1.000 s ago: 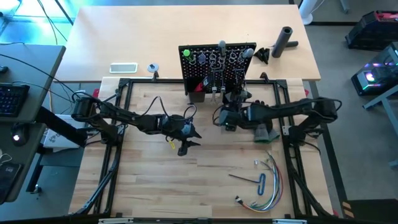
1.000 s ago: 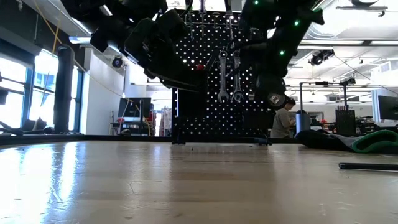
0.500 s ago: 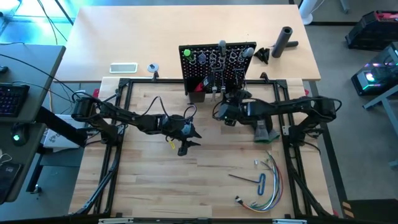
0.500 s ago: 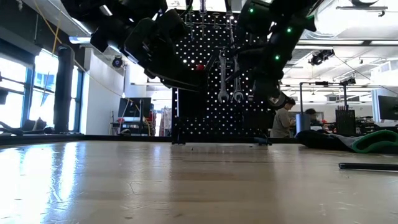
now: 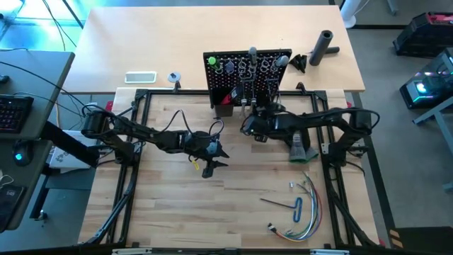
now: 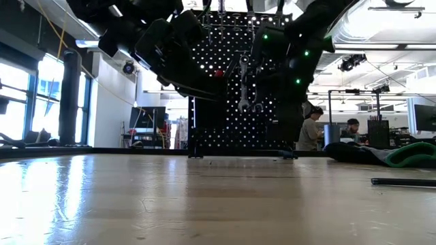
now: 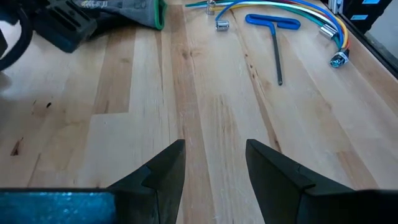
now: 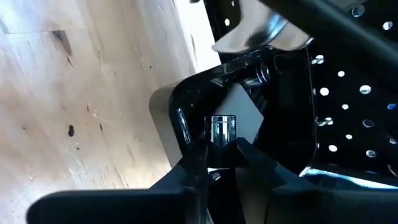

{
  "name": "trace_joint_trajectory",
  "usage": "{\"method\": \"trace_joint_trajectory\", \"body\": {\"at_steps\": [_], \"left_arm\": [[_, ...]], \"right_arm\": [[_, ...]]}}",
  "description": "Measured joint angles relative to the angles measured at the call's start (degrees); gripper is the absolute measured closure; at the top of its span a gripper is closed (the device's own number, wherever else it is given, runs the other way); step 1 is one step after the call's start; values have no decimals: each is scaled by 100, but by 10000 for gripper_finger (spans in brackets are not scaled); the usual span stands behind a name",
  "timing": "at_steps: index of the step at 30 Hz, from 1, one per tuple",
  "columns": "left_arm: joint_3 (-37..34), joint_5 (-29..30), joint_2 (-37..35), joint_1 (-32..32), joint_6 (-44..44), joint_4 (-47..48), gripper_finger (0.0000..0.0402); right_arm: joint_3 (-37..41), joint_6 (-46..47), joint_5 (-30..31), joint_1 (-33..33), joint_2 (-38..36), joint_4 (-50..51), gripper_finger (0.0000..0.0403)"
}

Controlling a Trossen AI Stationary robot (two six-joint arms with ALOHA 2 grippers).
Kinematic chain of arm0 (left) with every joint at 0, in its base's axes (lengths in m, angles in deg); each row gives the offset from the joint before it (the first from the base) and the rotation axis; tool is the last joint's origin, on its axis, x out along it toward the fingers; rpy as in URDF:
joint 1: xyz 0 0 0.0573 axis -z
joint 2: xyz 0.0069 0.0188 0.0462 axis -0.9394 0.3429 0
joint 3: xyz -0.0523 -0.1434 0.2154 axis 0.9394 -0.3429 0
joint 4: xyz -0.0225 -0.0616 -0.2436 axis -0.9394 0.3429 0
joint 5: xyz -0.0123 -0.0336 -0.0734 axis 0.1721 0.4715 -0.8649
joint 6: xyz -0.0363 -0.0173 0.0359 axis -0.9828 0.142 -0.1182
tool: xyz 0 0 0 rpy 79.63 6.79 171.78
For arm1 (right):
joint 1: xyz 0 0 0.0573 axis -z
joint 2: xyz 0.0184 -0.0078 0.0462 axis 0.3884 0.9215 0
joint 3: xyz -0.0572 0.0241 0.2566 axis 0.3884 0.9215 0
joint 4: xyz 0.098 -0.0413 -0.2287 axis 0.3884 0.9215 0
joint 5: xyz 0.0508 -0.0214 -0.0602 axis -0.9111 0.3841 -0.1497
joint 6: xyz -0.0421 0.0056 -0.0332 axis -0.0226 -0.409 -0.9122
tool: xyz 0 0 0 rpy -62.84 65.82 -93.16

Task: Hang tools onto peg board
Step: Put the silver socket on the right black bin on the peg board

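Right gripper (image 5: 246,127), clamped on a small silver tool (image 8: 222,130), has advanced toward the peg board (image 5: 244,74); misalignment risks dropping it.

Overhead camera looks down at a slant; low camera sits level at tabletop, facing the peg board (image 6: 235,75), shared with overhead; wrist cameras close, looking past fingers.

The peg board (image 5: 246,74) is black, dotted with rows of holes; silver wrenches (image 6: 249,85) hang on it. The worktop (image 5: 212,205) is pale striped wood. A blue-handled hex key (image 7: 274,37) lies beside multicoloured wires (image 7: 311,14).
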Motion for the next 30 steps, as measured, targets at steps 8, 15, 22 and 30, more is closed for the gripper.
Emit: {"method": "trace_joint_trajectory", "body": {"at_steps": [8,15,22,30], "left_arm": [[0,0,0,2,0,2,241],[0,0,0,9,-68,5,241],[0,0,0,33,-146,20,241],[0,0,0,35,-192,26,241]], "right_arm": [[-4,113,32,0,59,2,336],[-4,112,32,-42,59,-15,300],[-1,106,76,-157,-55,4,269],[7,98,-294,-393,-553,85,267]]}}
